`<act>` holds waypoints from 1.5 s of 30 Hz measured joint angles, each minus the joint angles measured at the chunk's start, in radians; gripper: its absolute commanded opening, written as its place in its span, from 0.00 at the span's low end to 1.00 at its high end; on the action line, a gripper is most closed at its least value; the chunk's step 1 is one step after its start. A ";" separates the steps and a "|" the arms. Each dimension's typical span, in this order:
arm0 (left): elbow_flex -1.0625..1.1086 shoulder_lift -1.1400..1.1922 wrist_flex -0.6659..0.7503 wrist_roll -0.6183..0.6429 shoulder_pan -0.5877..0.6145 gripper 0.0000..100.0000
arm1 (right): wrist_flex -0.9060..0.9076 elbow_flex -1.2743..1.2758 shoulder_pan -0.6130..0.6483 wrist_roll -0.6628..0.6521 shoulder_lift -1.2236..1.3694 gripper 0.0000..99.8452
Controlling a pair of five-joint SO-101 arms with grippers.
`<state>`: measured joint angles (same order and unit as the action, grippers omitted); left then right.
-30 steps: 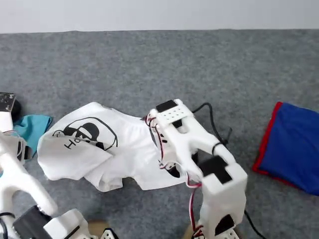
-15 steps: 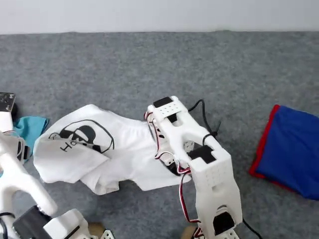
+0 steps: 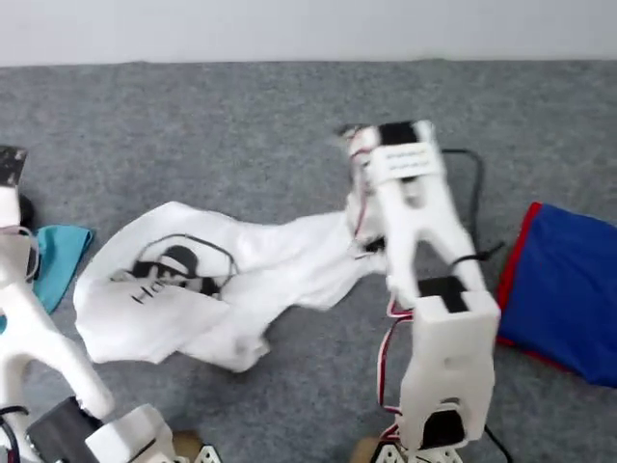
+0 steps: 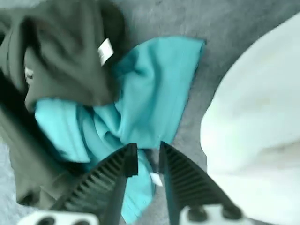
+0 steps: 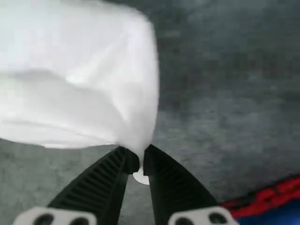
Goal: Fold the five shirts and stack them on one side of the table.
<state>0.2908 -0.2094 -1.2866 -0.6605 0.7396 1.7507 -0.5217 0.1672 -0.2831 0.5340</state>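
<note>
The white cotton T-shirt with a black printed face (image 3: 183, 289) lies crumpled left of centre on the grey cloth-covered table (image 3: 241, 125). One edge is drawn out toward the right gripper (image 5: 136, 159), which is clamped on a bunched fold of it. The cloth looks light and limp. It will likely sag and trail from a single pinch, and thin fabric may slip from narrow jaws, so a doubled hem or shoulder seam should hold better than one layer. The left gripper (image 4: 145, 157) hangs over a crumpled teal shirt (image 4: 154, 93) beside a dark grey garment (image 4: 61, 56), its jaws a narrow gap apart and gripping nothing. A folded blue shirt with red trim (image 3: 569, 289) lies at the table's right side — probably where the stack belongs.
</note>
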 measured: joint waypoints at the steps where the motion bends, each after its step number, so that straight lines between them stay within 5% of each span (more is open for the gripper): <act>1: -0.018 0.000 -0.028 -0.002 -0.028 0.08 | 0.000 -0.032 -0.026 0.000 -0.009 0.01; 9: -0.121 0.000 -0.269 0.063 -0.413 0.08 | 0.000 -0.169 -0.172 0.028 -0.017 0.01; 20: -0.120 0.000 -0.430 0.170 -1.005 0.14 | 0.000 -0.172 -0.212 0.055 -0.017 0.01; 27: 0.037 -0.002 -0.434 0.172 -1.192 0.15 | 0.000 -0.172 -0.342 0.061 -0.017 0.01; 33: 0.235 -0.002 -0.255 0.189 -1.350 0.17 | 0.000 -0.172 -0.353 0.061 -0.017 0.01; 45: 0.480 -0.002 0.068 0.221 -1.364 0.19 | 0.000 -0.172 -0.313 0.061 -0.017 0.01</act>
<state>0.7710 -0.2110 -1.2190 -0.4396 -0.6245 1.7507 -0.6935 -0.1458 -0.2217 0.5171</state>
